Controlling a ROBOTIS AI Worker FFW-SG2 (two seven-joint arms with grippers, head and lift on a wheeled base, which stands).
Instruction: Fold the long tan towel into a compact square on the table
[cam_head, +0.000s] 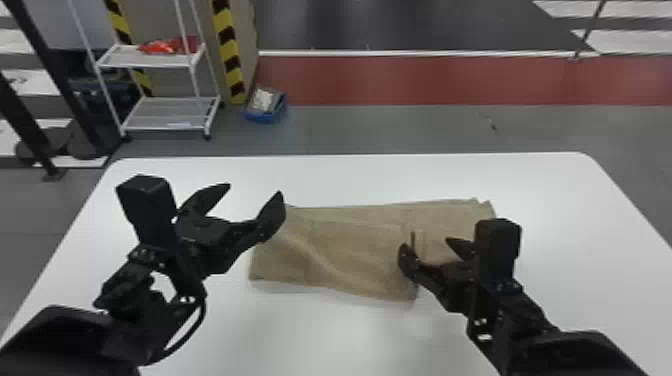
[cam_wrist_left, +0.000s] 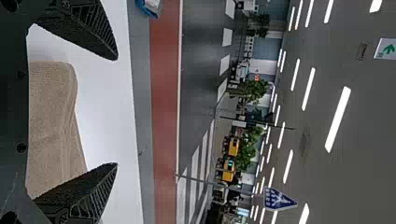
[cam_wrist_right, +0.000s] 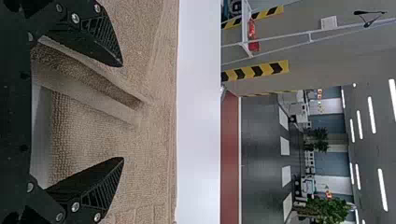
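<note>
The tan towel (cam_head: 345, 250) lies partly folded in the middle of the table, its long side running left to right, with one layer laid over its left and middle part. My left gripper (cam_head: 255, 197) is open above the table by the towel's left end. My right gripper (cam_head: 432, 245) stands open over the towel's right part. In the left wrist view, the towel (cam_wrist_left: 51, 126) shows behind the left gripper (cam_wrist_left: 114, 112), nothing between its fingers. In the right wrist view, a raised fold of the towel (cam_wrist_right: 140, 154) lies between the spread fingers of the right gripper (cam_wrist_right: 122, 112).
The white table (cam_head: 350, 180) has rounded far corners. On the floor beyond it are a white shelf cart (cam_head: 170, 112) with red items (cam_head: 167, 46), a blue bin (cam_head: 267, 107) and posts with yellow-black stripes (cam_head: 230, 55).
</note>
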